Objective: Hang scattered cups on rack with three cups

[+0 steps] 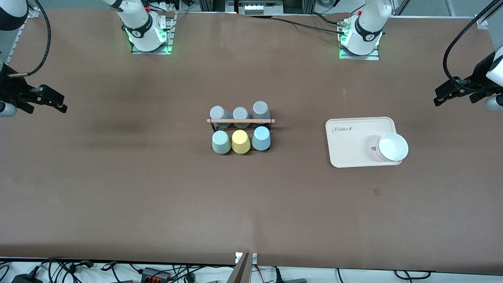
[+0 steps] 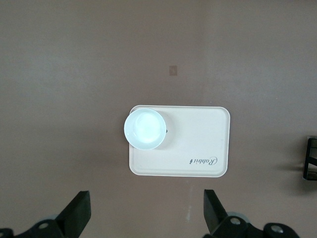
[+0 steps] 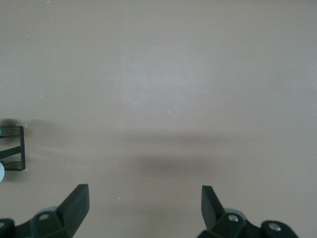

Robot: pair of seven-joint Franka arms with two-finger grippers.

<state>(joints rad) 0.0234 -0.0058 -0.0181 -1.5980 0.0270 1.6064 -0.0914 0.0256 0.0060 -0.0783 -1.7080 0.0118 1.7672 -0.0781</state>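
Observation:
The black wire rack [image 1: 240, 120], with a wooden rod across its top, stands mid-table. On its row nearer the front camera sit a mint green cup [image 1: 221, 142] and a light blue cup [image 1: 261, 138], both upturned, with a yellow cup [image 1: 241, 141] between them. Three grey cups [image 1: 241, 114] fill the farther row. My left gripper [image 1: 436, 98] [image 2: 147, 198] hangs open and empty over bare table at the left arm's end. Over the right arm's end hangs my right gripper [image 1: 62, 103] [image 3: 144, 193], also open and empty. An end of the rack [image 3: 14, 148] shows in the right wrist view.
A cream tray [image 1: 351, 145] [image 2: 198, 144] lies between the rack and the left arm's end. A white cup [image 1: 392, 147] [image 2: 144, 129] sits on the tray's corner. Cables run along the table's edge nearest the front camera.

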